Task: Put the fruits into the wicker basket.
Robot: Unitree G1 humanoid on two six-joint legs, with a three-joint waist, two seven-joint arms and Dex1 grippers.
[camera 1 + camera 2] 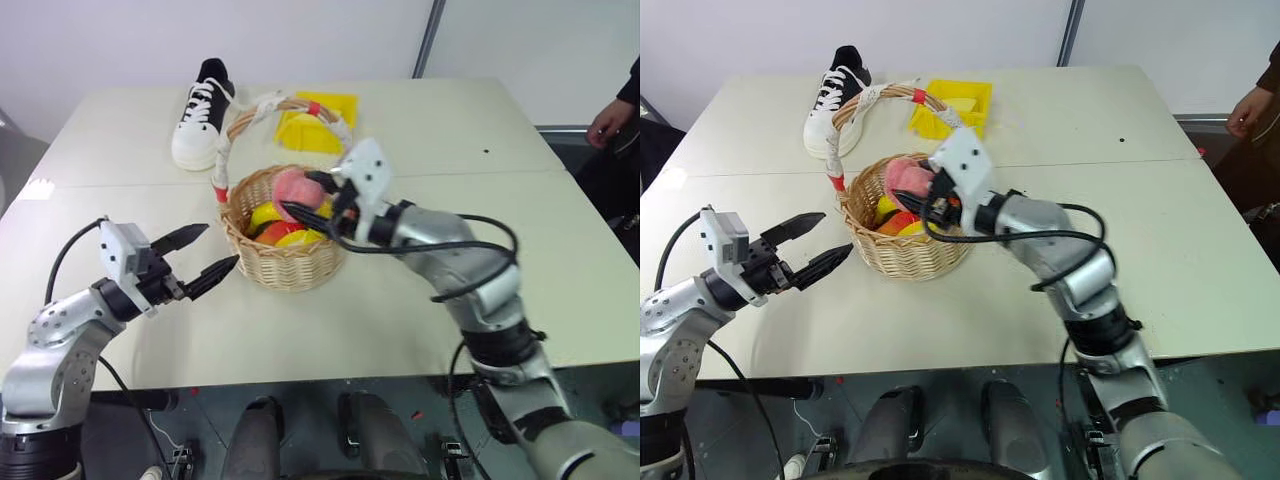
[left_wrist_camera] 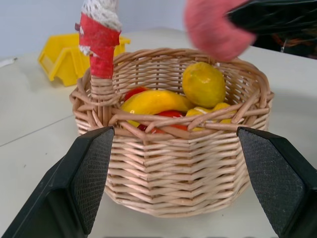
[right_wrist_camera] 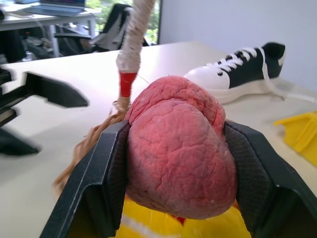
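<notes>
Peach point(image 3: 181, 148), pink and rough-skinned, looks light and slightly yielding, so a squeeze across its widest part suits it; the right gripper point(image 1: 312, 197) clamps it exactly so, over the wicker basket point(image 1: 283, 262) at frame centre. Lemon point(image 2: 203, 85) and bananas point(image 2: 154, 101) already lie inside. At lower left, the left gripper point(image 1: 205, 253) gapes empty beside the basket.

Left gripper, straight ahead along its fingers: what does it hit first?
Most likely the side wall of the round tan wicker basket, which sits dead centre between the open left gripper's black fingers in its wrist view. A gap of bare table remains; its depth is unclear.
</notes>
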